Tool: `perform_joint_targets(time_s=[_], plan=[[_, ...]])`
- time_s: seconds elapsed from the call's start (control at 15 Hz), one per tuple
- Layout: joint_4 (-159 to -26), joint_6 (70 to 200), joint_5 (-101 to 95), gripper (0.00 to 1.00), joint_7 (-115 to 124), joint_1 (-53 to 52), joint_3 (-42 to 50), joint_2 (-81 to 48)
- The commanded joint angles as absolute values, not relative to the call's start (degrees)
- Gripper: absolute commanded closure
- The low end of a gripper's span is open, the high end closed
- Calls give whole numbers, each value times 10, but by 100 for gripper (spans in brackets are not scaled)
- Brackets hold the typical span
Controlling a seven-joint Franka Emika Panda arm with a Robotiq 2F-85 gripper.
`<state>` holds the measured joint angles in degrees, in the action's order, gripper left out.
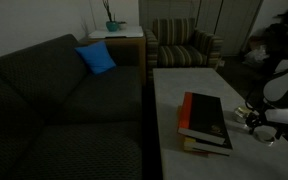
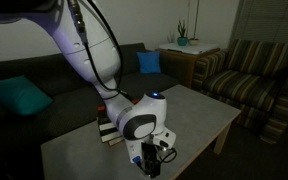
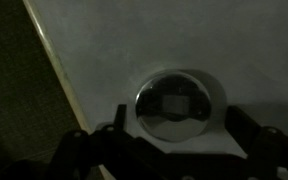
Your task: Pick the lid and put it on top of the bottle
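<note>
In the wrist view a small round, glassy, silvery object (image 3: 176, 105) lies on the pale table near its left edge. I cannot tell whether it is the lid or the bottle, and a second glassy piece shows near it in the first exterior view. My gripper (image 3: 179, 135) is open, with one dark finger on each side of the round object, and I cannot tell if they touch it. In both exterior views the gripper (image 1: 256, 120) (image 2: 154, 157) is low over the table beside the stacked books, and the round object shows only in the first.
A stack of books (image 1: 206, 122) (image 2: 106, 128) lies on the pale coffee table (image 1: 184, 85) (image 2: 199, 115) close to the gripper. A dark sofa (image 1: 64, 100) with a blue cushion (image 1: 96, 58) runs along one side. A striped armchair (image 1: 184, 45) stands past the far end.
</note>
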<state>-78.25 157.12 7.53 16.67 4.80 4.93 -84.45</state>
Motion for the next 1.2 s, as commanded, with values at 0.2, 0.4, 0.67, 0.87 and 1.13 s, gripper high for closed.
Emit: perform_joint_targets(time_s=[0.2,0.4,0.67,0.87,1.13], plan=[[-779,1560,83,0,169,53,48,-845],[-780,1561,65,0,142,48,56,-845],[-780,1552,27,0,96,36,71,-845],[-782,1556,0,0,72,32,78,-845],[-780,1564,-15,0,24,53,57,-845]])
